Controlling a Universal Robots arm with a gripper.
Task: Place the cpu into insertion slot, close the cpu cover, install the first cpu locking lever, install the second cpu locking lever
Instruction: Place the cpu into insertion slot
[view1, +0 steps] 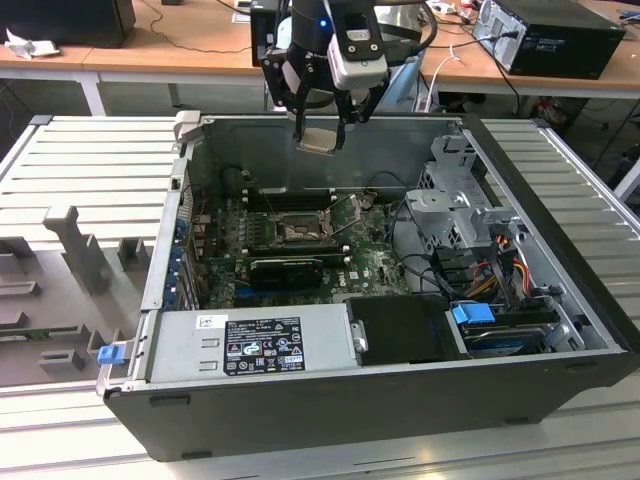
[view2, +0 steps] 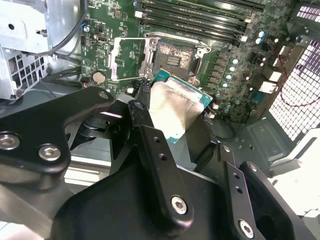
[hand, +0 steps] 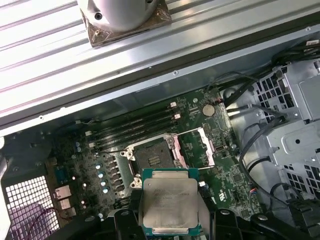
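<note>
**Cpu held in the claw above the open insertion slot**

In both wrist views the claw is pressed in on the cpu, one black finger on each of two opposite edges. The pale metal top faces the first wrist view and the chip sits level between the fingers. In the exterior view the cpu hangs well above the insertion slot, about level with the rim of the computer case, so it is not yet seated.

By the look of it, the chip is light, thin and stiff. Its smooth metal lid would likely be slippery under a weak pinch. The edges are the sensible place to hold it, as here, because the contact face underneath and the slot's pin field are probably easy to damage. A tilt on the way down could bend pins.

Below the chip, the insertion slot lies bare, with its dark centre exposed. The cpu cover is swung open and rests just beside the slot on the green board. The memory slots run beyond the slot, near it but apart. Farther out from the slot stand the drive cage and the case walls. The case rests on a grey slatted worktop.
</note>
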